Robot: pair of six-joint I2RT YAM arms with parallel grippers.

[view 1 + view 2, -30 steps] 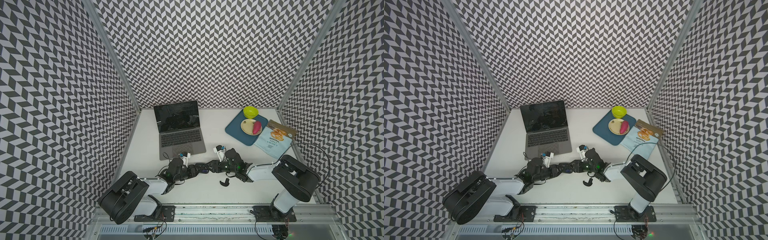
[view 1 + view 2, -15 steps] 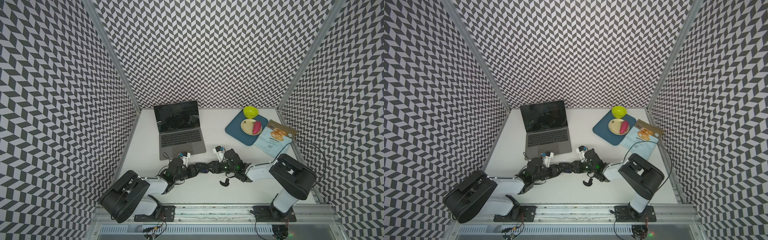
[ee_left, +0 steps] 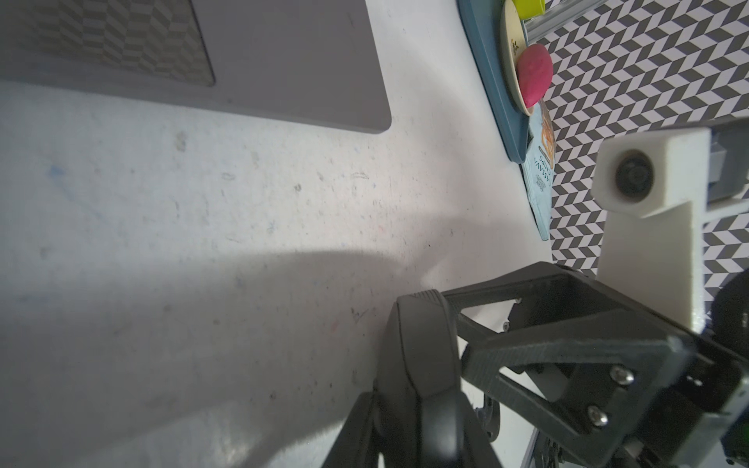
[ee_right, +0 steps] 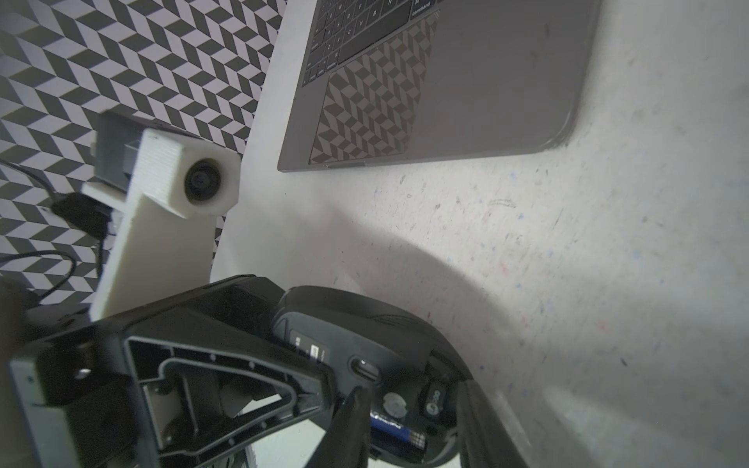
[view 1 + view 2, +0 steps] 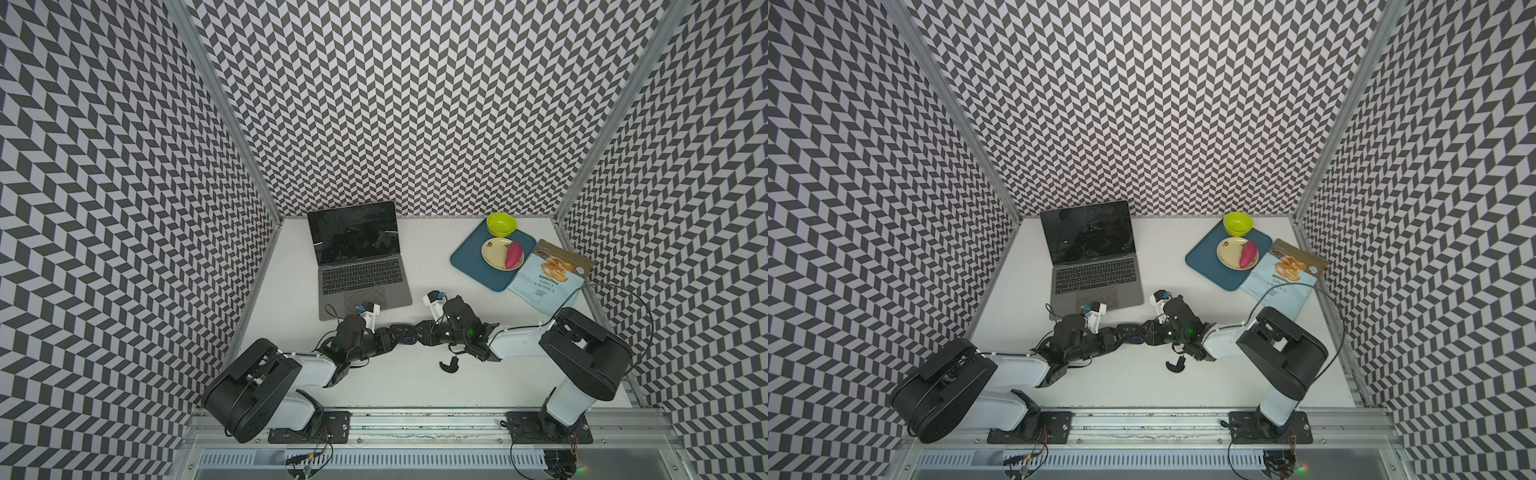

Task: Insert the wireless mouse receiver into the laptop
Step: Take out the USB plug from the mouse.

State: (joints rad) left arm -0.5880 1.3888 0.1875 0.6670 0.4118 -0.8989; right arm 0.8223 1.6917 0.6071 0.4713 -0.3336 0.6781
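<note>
While the receiver [image 4: 435,399] sits in its slot in the open underside of the mouse [image 4: 364,324], next to the battery [image 4: 399,435], the step in hand looks like the pick: the nub has to come out before anything can go near the laptop [image 5: 361,274]. The right gripper [image 4: 412,387] hangs over the compartment with its jaws apart, one finger on each side of the receiver. One is just beside it, and neither seems to press on it. The left gripper [image 5: 391,336] is clamped on the mouse, holding it belly-up just in front of the laptop's front edge. The next move, I judge, calls for a fine squeeze on a very small thing, a straight pull out of the slot, then a carry to the laptop's side, where a port should be — no port shows in these views. The laptop stands open towards the back, its screen dark. The mouse's cover [image 5: 449,366] lies on the white table [image 5: 374,386] near the right arm. Well apart, at the back right, a blue tray [image 5: 467,266] carries a green bowl [image 5: 501,223] and a plate [image 5: 494,253] with a pink thing on it, and a chips bag [image 5: 544,286] lies against the tray. Black-and-white chevron walls [image 5: 415,104] close in three sides.
</note>
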